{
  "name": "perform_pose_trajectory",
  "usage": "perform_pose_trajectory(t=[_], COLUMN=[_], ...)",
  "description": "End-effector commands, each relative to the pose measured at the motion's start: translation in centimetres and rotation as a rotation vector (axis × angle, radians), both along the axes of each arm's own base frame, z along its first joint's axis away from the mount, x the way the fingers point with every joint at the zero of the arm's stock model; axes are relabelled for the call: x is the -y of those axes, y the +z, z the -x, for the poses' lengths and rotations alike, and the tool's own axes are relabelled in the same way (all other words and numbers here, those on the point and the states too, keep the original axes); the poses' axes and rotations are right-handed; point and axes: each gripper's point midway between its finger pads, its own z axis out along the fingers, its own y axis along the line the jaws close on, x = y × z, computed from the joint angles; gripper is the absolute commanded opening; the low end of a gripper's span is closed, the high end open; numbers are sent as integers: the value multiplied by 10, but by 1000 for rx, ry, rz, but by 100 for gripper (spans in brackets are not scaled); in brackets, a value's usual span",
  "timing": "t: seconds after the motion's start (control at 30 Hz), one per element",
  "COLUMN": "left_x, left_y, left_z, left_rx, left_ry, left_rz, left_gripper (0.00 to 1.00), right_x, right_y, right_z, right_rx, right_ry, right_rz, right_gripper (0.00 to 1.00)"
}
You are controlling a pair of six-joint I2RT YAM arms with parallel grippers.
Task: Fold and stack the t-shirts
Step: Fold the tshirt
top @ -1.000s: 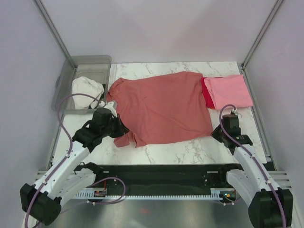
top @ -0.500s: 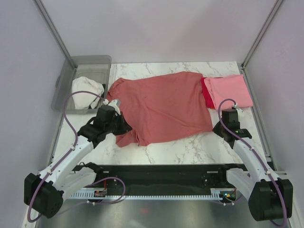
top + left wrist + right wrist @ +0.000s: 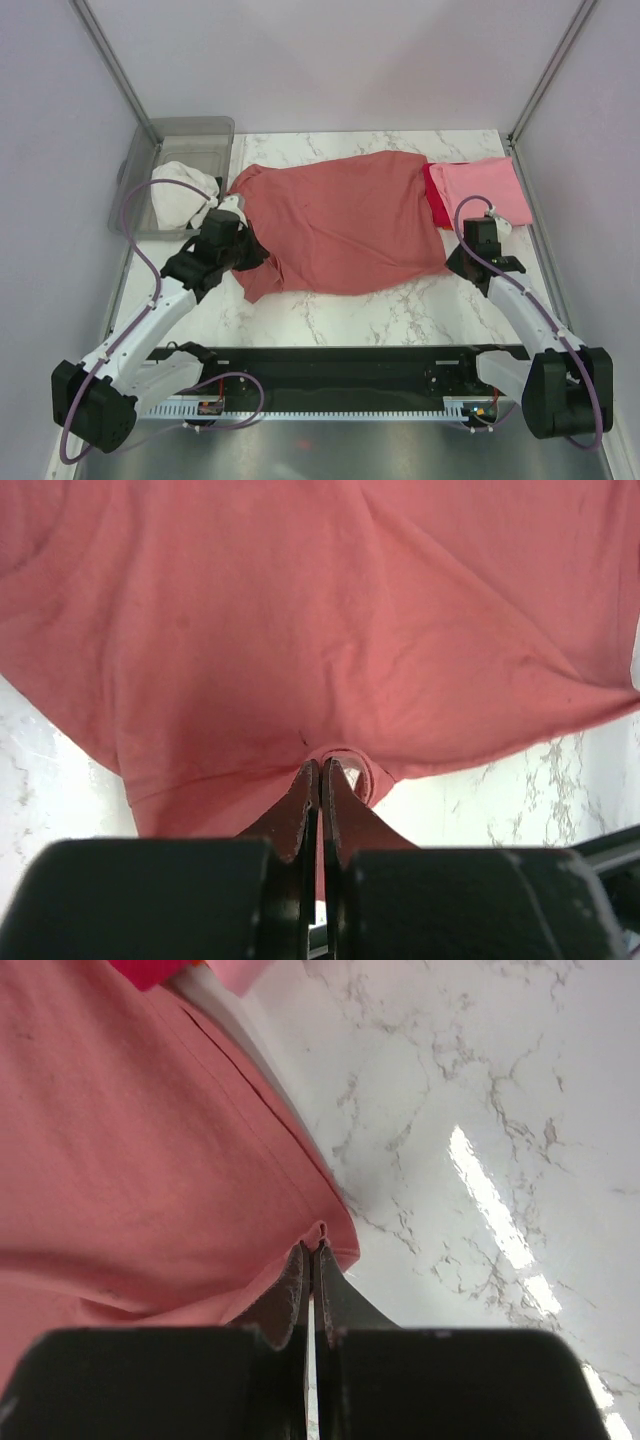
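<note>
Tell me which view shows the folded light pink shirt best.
Top external: the light pink shirt lies folded in full view, over a bright red shirt. The right wrist catches only a sliver at its top edge; the left wrist shows none.

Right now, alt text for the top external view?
A salmon-red t-shirt lies spread on a marble table, with the left jaws and right jaws shut on its near edge. At right, a folded pink t-shirt sits on a bright red t-shirt; at left, a grey bin holds white cloth.
</note>
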Motion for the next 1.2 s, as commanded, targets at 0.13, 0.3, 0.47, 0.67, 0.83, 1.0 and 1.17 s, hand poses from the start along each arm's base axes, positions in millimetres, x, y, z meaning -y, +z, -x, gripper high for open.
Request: perform_pose_trajectory(t=[0.13,0.3,0.47,0.67,0.83,1.0,1.17], left_x=[-32,-49,-52,-56,-58,-60,-69], left_y=[41,53,56,64,65,51,35], left_z=[-37,-40,-53,-79,-98,-121,-138], left_rx=[97,120,118,117,111,72,30], left_ry=[157,210,213,249,265,286,313], left_rz=[-43,-24,-47,-84,-115,-152,-187], left_gripper=[2,2,2,2,2,2,2], right_x=[-3,-12,-14,-17,-14,-16,-26], right_y=[42,36,38,41,38,35,24], right_z=[-51,-65,-83,-107,-124,-142,-157], right_rx=[103,65,60,57,44,43,29], right_ry=[16,49,46,46,34,30,50], right_rz=[24,56,73,88,113,116,97], right_gripper=[0,0,0,0,0,0,0])
